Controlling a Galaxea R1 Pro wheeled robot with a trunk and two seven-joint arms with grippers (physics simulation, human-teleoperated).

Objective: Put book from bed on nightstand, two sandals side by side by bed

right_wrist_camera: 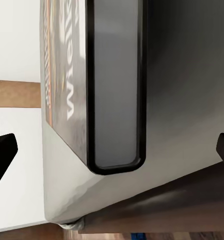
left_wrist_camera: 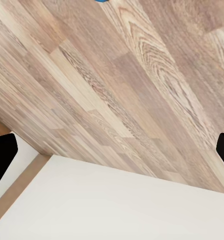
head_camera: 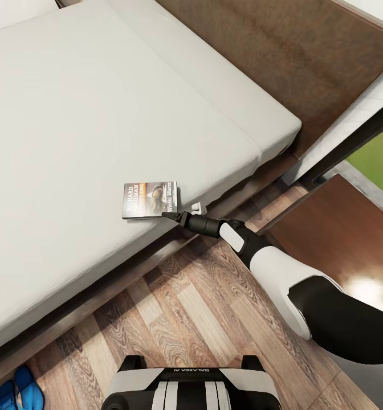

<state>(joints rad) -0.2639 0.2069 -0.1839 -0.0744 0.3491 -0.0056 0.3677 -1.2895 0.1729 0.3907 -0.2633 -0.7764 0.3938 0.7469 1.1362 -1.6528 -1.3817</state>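
Now I'm reaching the right gripper [head_camera: 177,215] to the book [head_camera: 150,200] at the near edge of the bed [head_camera: 89,114].

I'm reading "RICHARD" in pale lettering beside a central photo on its dark cover; the base below is showing "GALAXEA AI". Its fingers are standing apart, clear of the book. Two blue sandals [head_camera: 20,390] are lying together on the floor [head_camera: 174,307], near left; the left gripper is open and empty.

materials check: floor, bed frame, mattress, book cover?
Floor: matte wood planks, visible grain and seams. Bed frame: dark brown wood, looks smooth. Mattress: plain light grey, soft-looking rounded edges, probably fabric over foam. Book: thick hardback, printed cover, likely glossy card. Right gripper sits at its edge, jaws apart.
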